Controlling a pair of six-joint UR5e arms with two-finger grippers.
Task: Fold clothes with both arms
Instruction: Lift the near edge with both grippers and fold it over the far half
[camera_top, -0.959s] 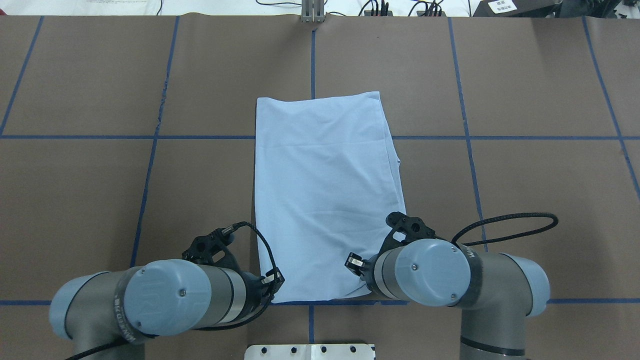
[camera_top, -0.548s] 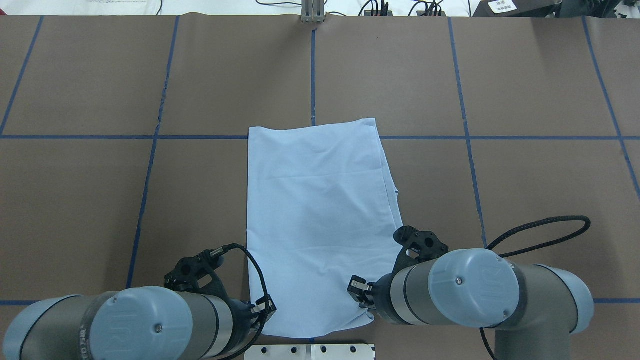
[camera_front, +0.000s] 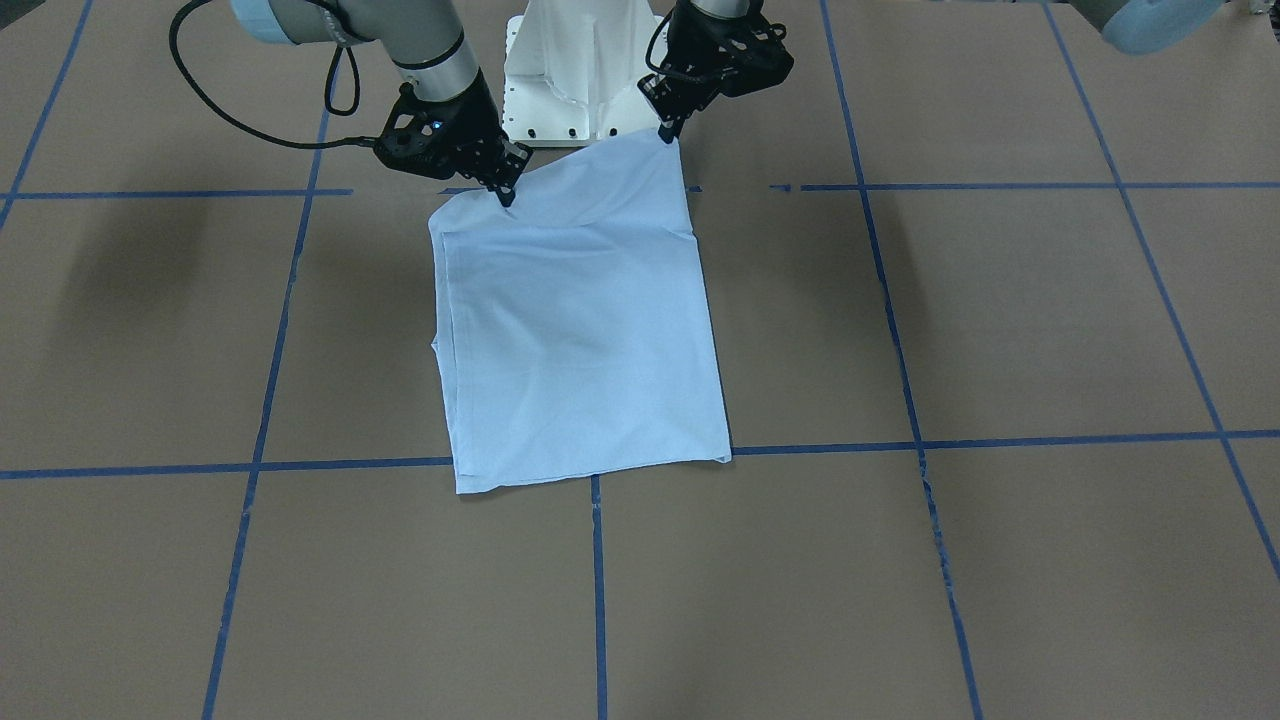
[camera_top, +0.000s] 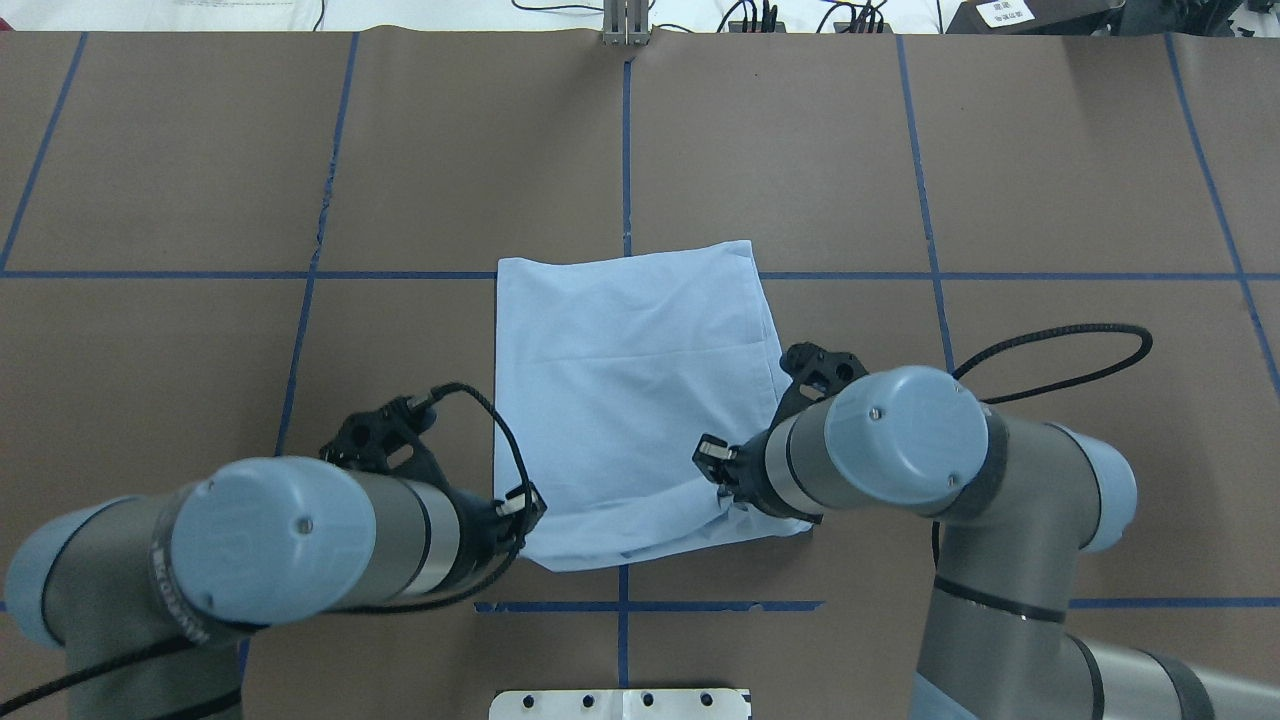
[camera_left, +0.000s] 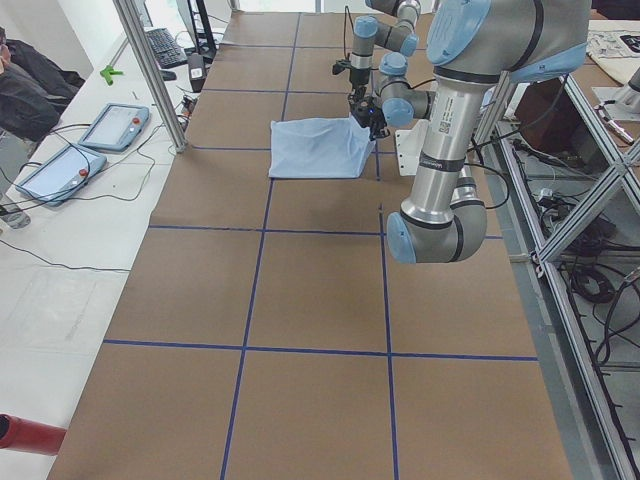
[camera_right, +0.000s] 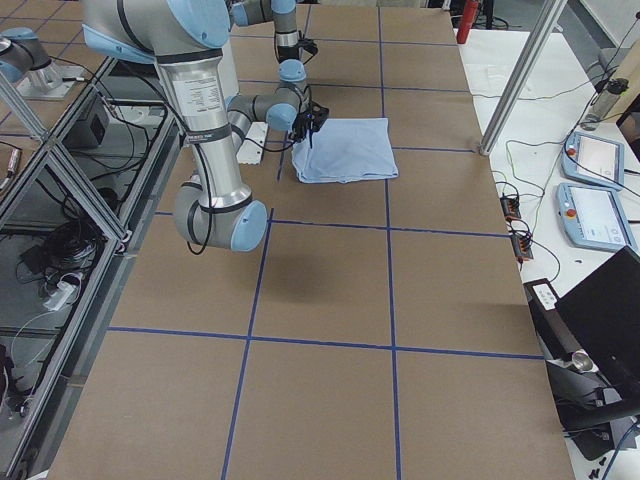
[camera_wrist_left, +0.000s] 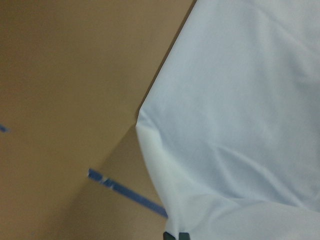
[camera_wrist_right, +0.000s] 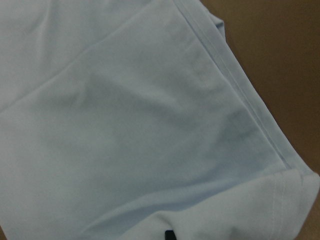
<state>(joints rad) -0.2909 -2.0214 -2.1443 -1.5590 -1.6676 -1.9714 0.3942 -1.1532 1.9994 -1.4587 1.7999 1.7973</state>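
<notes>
The light blue folded fabric T-shirt (camera_front: 580, 330) lies near the middle of the brown paper-covered bench (camera_front: 1000, 320), which is divided by blue tape lines (camera_front: 1000, 186). The shirt edge farthest from the robot rests flat on the bench. The end nearest the white pedestal base (camera_front: 580, 70) is raised off the surface. The left black 2-finger claw (camera_front: 665, 133) is clamped on 1 raised corner. The right black 2-finger claw (camera_front: 505, 193) is clamped on the raised end, inward of the other corner. The fingertips are small in every view, so each grip appears closed on cloth only. Both wrist views show shirt fabric against brown bench.
</notes>
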